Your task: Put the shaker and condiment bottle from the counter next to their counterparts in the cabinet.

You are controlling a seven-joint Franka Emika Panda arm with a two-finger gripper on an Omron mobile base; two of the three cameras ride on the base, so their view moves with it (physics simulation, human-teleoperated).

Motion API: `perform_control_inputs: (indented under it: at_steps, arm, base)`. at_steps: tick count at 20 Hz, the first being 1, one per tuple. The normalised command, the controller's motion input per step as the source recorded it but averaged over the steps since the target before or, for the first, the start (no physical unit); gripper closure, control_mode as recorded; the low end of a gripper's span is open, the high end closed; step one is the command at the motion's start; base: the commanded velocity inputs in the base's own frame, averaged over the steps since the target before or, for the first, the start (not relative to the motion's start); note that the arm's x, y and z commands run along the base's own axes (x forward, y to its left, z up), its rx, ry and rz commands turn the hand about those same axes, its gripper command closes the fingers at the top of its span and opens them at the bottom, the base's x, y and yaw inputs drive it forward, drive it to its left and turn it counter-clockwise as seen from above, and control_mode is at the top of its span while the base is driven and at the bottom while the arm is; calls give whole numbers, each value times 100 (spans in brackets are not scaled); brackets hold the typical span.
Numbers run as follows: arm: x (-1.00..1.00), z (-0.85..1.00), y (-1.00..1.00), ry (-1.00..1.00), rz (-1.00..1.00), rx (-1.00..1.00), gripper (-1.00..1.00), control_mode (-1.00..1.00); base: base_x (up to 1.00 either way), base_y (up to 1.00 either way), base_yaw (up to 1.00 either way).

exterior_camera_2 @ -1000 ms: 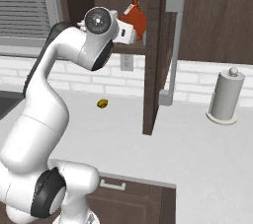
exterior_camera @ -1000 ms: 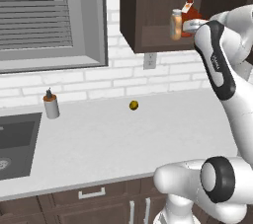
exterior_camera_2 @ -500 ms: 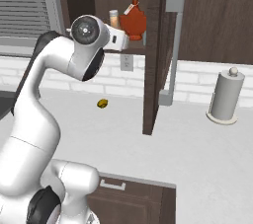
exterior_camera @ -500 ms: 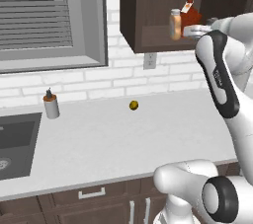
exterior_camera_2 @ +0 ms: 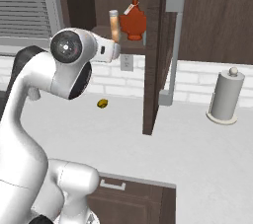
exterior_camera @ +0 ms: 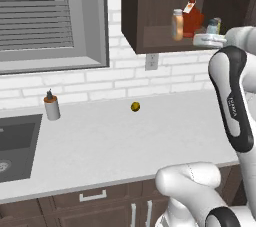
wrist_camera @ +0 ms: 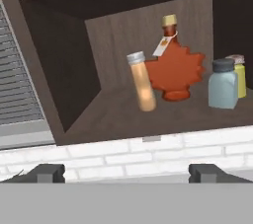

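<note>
The gripper hung open and empty before the cabinet. Inside, the shaker stood at three o'clock of the red bottle, touching the yellow shaker.

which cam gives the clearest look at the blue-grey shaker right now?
Hand view: the shaker stands unobstructed on the cabinet shelf, dark cap visible, in front of the yellow-green shaker, right of the dark red bottle. Left base view catches just its top behind the arm.

shaker in the cabinet — just beside yellow-green shaker, condiment bottle tilted before maple-leaf bottle
</note>
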Motion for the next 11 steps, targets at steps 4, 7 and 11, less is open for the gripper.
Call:
perform_control_inputs:
  at_steps: [4, 7, 11]
  arm:
    - [-87, 0, 1, -12, 0, 0, -100, -100]
    - [-87, 0, 7, -12, 0, 0, -100, -100]
    - [-84, 0, 12, -11, 0, -1, -100, -100]
  base:
    - [0, 0, 0]
    - [0, 0, 0]
    - [0, 0, 0]
